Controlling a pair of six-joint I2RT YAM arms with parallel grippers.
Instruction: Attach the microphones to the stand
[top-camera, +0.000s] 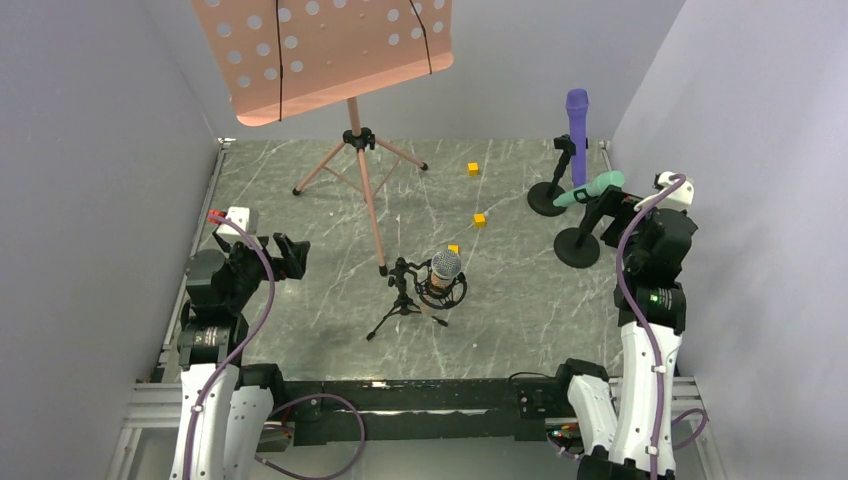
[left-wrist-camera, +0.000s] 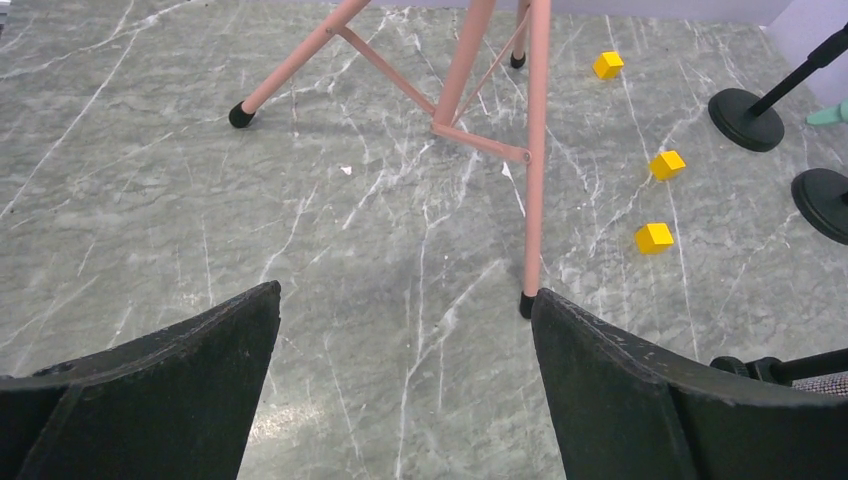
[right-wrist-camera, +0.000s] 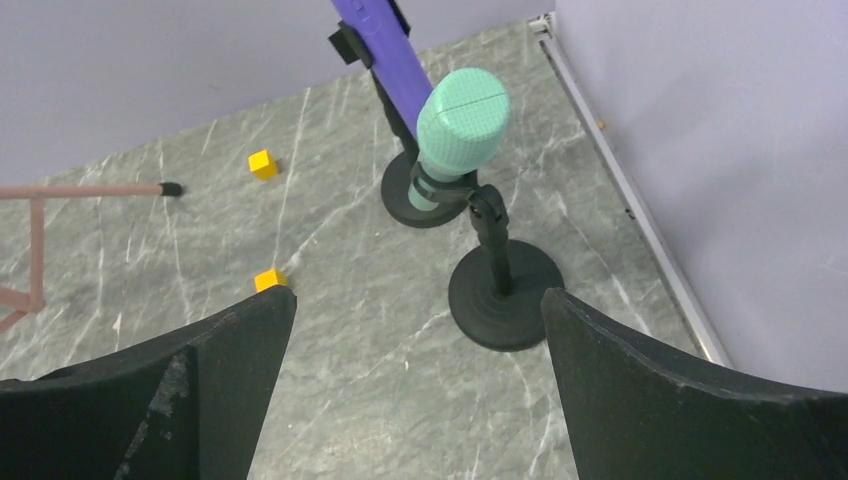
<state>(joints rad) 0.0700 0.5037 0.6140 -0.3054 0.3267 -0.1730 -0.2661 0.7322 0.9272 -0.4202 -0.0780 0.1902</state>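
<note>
The purple microphone (top-camera: 577, 130) stands upright in the far round-base stand (top-camera: 548, 197). The mint-teal microphone (top-camera: 590, 188) sits tilted in the nearer round-base stand (top-camera: 577, 246); in the right wrist view its head (right-wrist-camera: 462, 122) points at the camera, with the purple one (right-wrist-camera: 385, 50) behind. The silver-mesh-headed microphone (top-camera: 446, 270) sits in the small black tripod stand (top-camera: 403, 300) at the table's middle. My left gripper (left-wrist-camera: 405, 300) is open and empty at the left. My right gripper (right-wrist-camera: 415, 300) is open and empty just short of the teal microphone's stand (right-wrist-camera: 505, 292).
A pink music stand (top-camera: 355, 150) with a perforated desk stands at the back; one leg's foot (left-wrist-camera: 526, 303) is by my left gripper's right finger. Three small yellow cubes (top-camera: 473, 168) (top-camera: 480, 219) (top-camera: 454, 249) lie mid-table. Grey walls close both sides; a rail (right-wrist-camera: 640, 210) runs along the right.
</note>
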